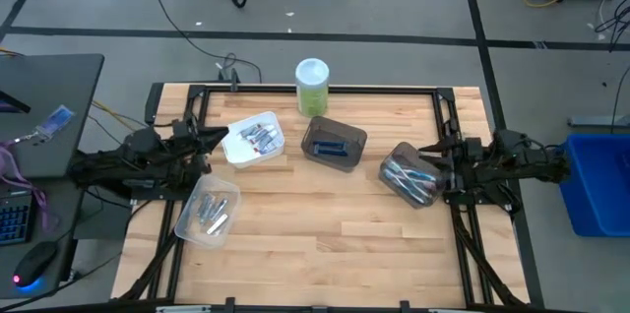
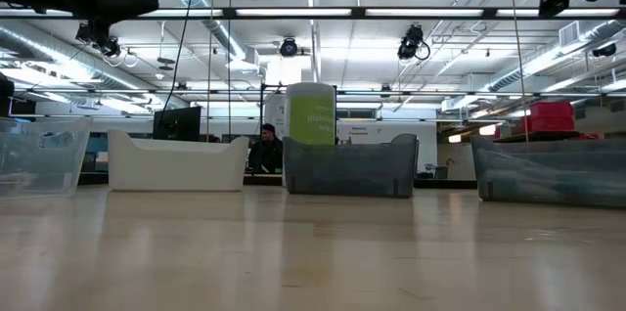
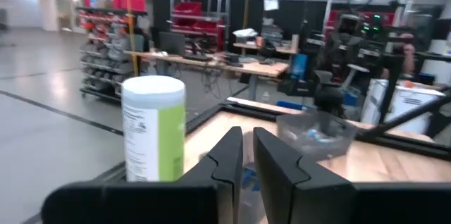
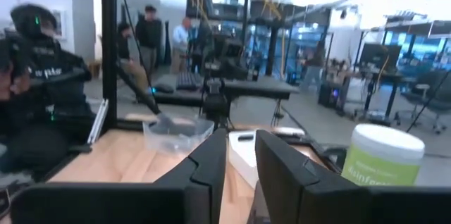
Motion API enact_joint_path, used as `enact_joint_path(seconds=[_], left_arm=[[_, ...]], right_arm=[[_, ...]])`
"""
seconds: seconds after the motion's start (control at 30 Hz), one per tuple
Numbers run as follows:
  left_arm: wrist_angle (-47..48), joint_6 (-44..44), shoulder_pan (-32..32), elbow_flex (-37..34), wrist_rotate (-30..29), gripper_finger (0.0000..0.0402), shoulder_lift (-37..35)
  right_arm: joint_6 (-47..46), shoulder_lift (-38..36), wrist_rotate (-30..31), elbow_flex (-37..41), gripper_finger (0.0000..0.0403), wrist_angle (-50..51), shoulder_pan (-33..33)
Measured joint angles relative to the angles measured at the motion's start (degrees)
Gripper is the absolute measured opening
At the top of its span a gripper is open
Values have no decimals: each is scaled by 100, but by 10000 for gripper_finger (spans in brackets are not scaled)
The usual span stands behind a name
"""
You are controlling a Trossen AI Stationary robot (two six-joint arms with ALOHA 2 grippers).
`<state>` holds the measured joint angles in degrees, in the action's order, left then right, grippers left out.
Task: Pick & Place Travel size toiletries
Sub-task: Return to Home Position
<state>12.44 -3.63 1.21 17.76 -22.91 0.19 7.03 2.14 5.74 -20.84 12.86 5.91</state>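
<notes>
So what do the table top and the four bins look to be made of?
Table top: pale wood, judging by its plank seams and grain. White bin: opaque plastic. Clear bin and two dark bins: see-through plastic, since their contents show through; the dark ones look smoke-tinted.
</notes>
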Motion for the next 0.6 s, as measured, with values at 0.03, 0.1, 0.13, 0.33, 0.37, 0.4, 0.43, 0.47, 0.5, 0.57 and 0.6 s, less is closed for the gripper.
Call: enact_joint_path(seconds=[0.03, 0.1, 0.13, 0.33, 0.37, 0.4, 0.43, 0.47, 0.5, 0.57, 0.6], left_arm=[[-50, 22, 0, -13, -68, 43, 33], [-93, -13, 1, -105, -250, 43, 37], [-1, -49, 2, -142, -275, 43, -7], [-418, -149, 2, -544, 148, 43, 1], [-621, -131, 2, -667, 242, 43, 1], [-851, -94, 0, -788, 299, 43, 1], [-1102, -71, 2, -918, 369, 43, 1], [-1299, -50, 0, -1037, 426, 43, 1], [-1488, -27, 2, -1161, 504, 43, 1], [-1840, 43, 2, -1389, 651, 43, 1], [-1968, 99, 1, -1474, 683, 43, 1]], right_arm=[[3, -134, -19, 69, 84, -36, 0], [28, -199, -32, 175, 83, -60, 0], [32, -192, -61, 206, 83, -4, 0], [-55, -198, -179, 610, 84, -245, 0], [-55, -198, -180, 689, 84, -385, 0], [-54, -203, -180, 765, 84, -519, 0], [-55, -202, -182, 835, 84, -628, 0], [-56, -201, -182, 916, 85, -710, 0], [-64, -200, -184, 994, 84, -786, 0], [-72, -200, -195, 1131, 84, -960, 0], [-74, -202, -195, 1187, 84, -1019, 0]])
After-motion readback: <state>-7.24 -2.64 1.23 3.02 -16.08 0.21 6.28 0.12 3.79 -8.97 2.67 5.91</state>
